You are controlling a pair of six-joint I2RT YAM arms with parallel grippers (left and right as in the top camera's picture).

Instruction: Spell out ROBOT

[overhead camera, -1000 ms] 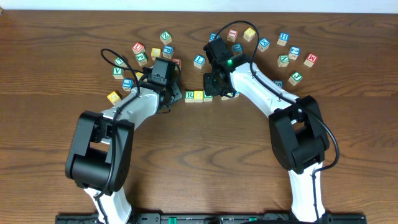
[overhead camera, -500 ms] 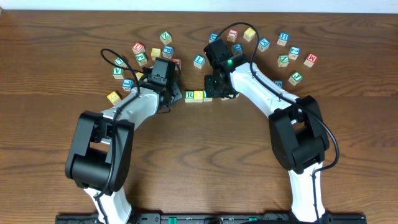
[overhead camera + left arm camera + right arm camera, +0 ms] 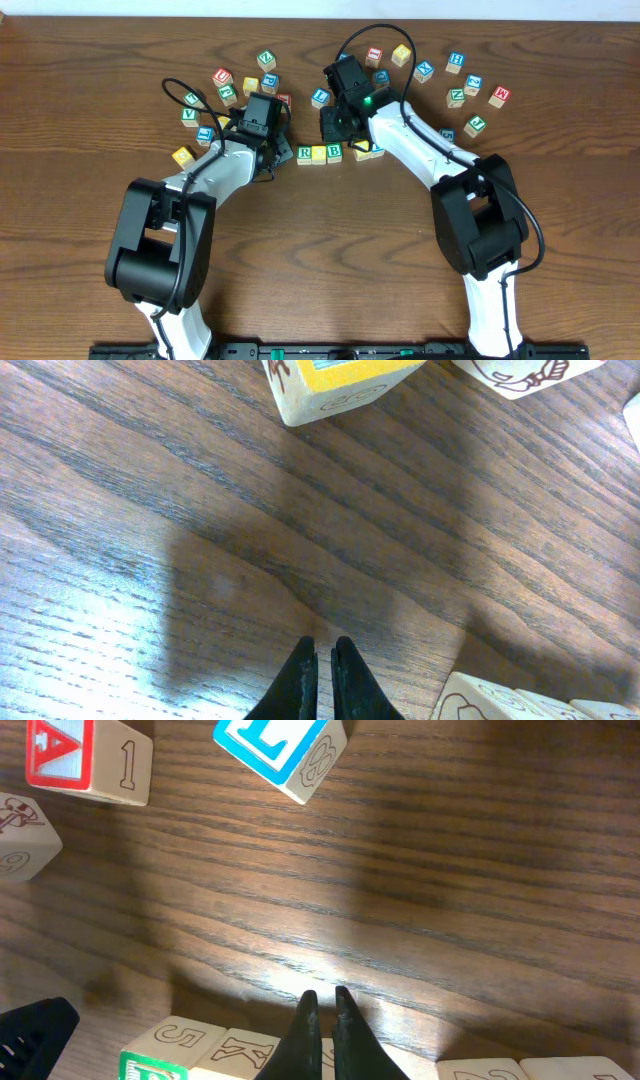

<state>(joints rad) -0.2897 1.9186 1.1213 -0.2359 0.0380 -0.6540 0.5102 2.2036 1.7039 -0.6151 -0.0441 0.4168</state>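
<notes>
Left gripper [image 3: 322, 678]: fingers pressed together, empty, over bare table [image 3: 150, 560]. Right gripper [image 3: 325, 1025]: fingers pressed together, empty, tips close to cube row. R cube [image 3: 305, 153], yellow-topped cube [image 3: 319, 153], B cube [image 3: 334, 152]: touching, in line, mid-table, between both arms.

Row between the arms!
R cube [image 3: 305, 153], middle cube [image 3: 319, 153], B cube [image 3: 334, 152] touching, right of left gripper [image 3: 283, 155], just behind right gripper [image 3: 328, 128]; L cube [image 3: 280, 750] ahead.
</notes>
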